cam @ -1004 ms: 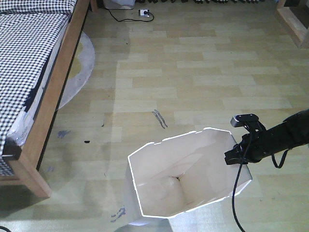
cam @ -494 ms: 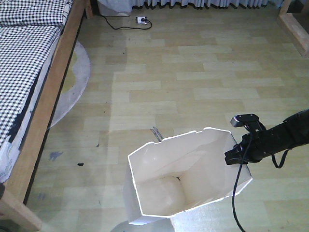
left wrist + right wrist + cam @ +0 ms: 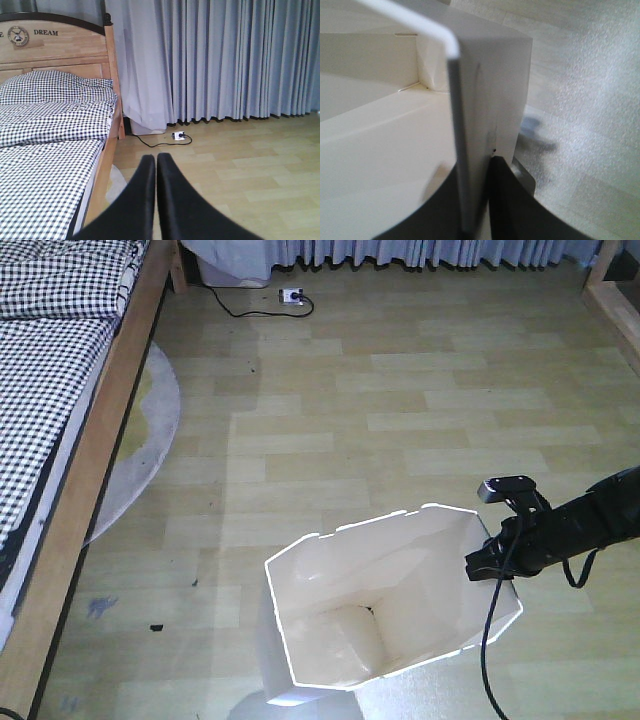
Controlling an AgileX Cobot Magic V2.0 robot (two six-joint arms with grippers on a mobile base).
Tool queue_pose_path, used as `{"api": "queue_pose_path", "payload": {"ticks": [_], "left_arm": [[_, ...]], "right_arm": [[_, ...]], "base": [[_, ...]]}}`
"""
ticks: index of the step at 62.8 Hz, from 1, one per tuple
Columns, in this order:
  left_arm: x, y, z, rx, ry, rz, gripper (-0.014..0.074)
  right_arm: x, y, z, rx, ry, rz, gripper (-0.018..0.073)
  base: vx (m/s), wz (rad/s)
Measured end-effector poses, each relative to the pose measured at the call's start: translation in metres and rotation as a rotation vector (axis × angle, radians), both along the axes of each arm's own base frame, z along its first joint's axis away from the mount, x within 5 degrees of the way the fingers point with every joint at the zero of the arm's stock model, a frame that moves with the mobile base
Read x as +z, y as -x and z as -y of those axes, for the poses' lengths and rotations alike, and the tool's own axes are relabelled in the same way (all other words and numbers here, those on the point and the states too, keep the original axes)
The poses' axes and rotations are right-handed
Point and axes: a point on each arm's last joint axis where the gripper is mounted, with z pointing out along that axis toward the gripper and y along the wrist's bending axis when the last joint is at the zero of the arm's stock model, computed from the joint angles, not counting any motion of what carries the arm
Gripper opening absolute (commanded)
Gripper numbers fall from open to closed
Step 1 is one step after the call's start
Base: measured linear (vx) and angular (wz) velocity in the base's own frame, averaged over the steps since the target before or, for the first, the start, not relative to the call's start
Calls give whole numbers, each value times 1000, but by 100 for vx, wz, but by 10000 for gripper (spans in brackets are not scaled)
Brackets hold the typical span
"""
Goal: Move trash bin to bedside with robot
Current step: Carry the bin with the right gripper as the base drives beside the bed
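Observation:
The white trash bin (image 3: 330,640) stands low in the front view, its notched rim up and its cream inside showing. My right gripper (image 3: 487,563), on a slim black arm with a trailing cable, is shut on the bin's right wall. In the right wrist view the thin wall (image 3: 480,100) runs between the jaws of the right gripper (image 3: 474,169), one finger inside and one outside. The bed (image 3: 50,370), with checked bedding and a wooden side rail, runs along the left, apart from the bin. My left gripper (image 3: 156,157) is shut on nothing, facing the bed (image 3: 50,150) and the curtains.
A grey round rug (image 3: 145,430) lies beside the bed rail. A power strip with a black cable (image 3: 292,297) sits on the floor near the curtains (image 3: 450,250), next to a white box (image 3: 235,265). A wooden frame (image 3: 615,300) stands at the far right.
The floor and bed have slid toward the camera: the bed's foot post left the view and the curtains came in. The bin and right gripper kept their place in frame.

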Motion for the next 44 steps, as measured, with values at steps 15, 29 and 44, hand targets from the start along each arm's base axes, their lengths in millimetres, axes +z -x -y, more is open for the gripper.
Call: {"api": "queue_pose_path", "payload": {"ticks": [15,29,44], "left_arm": [[0,0,0,0,0,0,-6],[0,0,0,0,0,0,-6],[0,0,0,0,0,0,-6]], "right_arm": [[0,0,0,0,0,0,-5],[0,0,0,0,0,0,-5],[0,0,0,0,0,0,-5]], "base": [[28,3],[25,4],[23,-2]]}}
